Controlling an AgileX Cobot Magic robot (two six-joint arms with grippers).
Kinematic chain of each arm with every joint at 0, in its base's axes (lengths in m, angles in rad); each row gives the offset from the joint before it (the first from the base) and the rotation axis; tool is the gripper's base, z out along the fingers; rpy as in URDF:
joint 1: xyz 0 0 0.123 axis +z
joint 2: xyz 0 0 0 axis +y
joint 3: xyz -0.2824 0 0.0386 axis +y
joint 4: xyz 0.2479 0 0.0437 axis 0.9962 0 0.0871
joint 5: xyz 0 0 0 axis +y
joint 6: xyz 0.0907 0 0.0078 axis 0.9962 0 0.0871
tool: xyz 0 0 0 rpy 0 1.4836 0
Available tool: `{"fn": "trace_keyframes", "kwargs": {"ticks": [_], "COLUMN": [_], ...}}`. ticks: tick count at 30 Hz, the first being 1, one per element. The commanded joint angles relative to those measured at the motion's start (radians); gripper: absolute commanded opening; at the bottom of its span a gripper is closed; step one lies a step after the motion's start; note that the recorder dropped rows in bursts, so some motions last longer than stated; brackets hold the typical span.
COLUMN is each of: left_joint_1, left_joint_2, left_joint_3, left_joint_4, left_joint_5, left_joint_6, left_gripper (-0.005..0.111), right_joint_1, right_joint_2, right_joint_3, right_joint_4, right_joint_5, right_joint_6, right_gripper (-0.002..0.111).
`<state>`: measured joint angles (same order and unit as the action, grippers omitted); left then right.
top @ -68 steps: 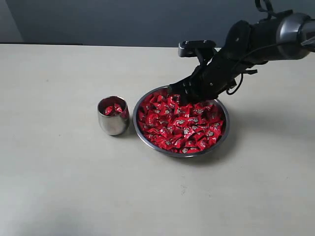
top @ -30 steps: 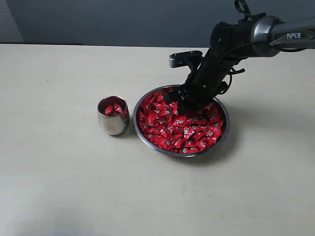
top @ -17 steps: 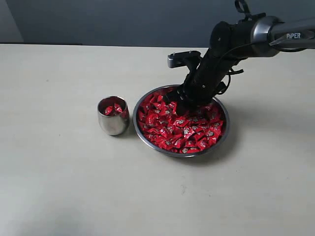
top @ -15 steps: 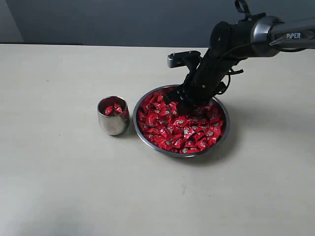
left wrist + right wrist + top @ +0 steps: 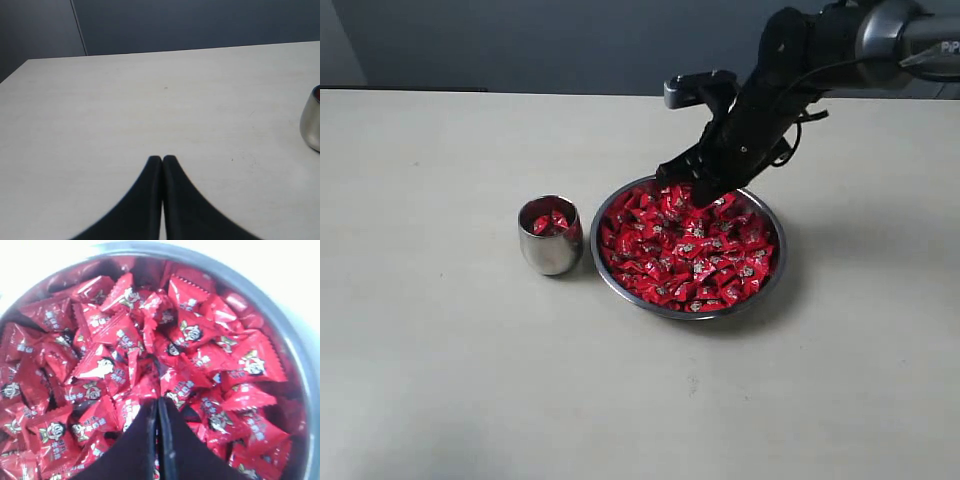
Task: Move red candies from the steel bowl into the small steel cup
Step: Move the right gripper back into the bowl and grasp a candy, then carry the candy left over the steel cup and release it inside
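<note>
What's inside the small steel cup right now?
A few red candies lie in the small steel cup, below its rim. Its wall hides how deep they go and whether anything lies under them.

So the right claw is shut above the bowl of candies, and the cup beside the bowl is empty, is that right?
Not quite: the cup is not empty. The exterior view shows a few red candies inside it. The rest holds: the right claw is shut above the bowl of candies, and the cup stands beside the bowl.
</note>
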<state>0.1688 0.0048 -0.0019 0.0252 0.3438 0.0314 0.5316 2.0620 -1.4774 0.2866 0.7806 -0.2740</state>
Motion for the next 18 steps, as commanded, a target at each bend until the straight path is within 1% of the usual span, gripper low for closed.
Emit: {"fn": "trace_keyframes", "kwargs": {"ticks": [1, 4, 6, 10, 15, 18], "left_joint_1": [0.002, 0.002, 0.002, 0.002, 0.002, 0.002], "left_joint_2": [-0.005, -0.005, -0.005, -0.005, -0.005, -0.005], "left_joint_3": [0.002, 0.002, 0.002, 0.002, 0.002, 0.002], "left_joint_4": [0.002, 0.002, 0.002, 0.002, 0.002, 0.002], "left_joint_5": [-0.010, -0.010, -0.010, -0.010, -0.010, -0.010], "left_joint_6": [-0.002, -0.002, -0.002, -0.002, -0.002, -0.002], "left_gripper": [0.000, 0.000, 0.000, 0.000, 0.000, 0.000], "right_joint_1": [-0.001, 0.010, 0.028, 0.094, 0.192, 0.227], "right_joint_2": [-0.083, -0.122, -0.140, -0.151, -0.132, -0.097], "right_joint_3": [-0.007, -0.007, -0.007, -0.014, -0.075, -0.141], "right_joint_4": [-0.038, 0.008, 0.051, 0.148, 0.142, 0.142], "right_joint_5": [0.014, 0.011, 0.007, -0.007, -0.030, -0.022], "right_joint_6": [0.031, 0.020, -0.022, -0.104, -0.105, -0.105], "right_gripper": [-0.001, -0.001, -0.001, -0.001, -0.001, -0.001]}}
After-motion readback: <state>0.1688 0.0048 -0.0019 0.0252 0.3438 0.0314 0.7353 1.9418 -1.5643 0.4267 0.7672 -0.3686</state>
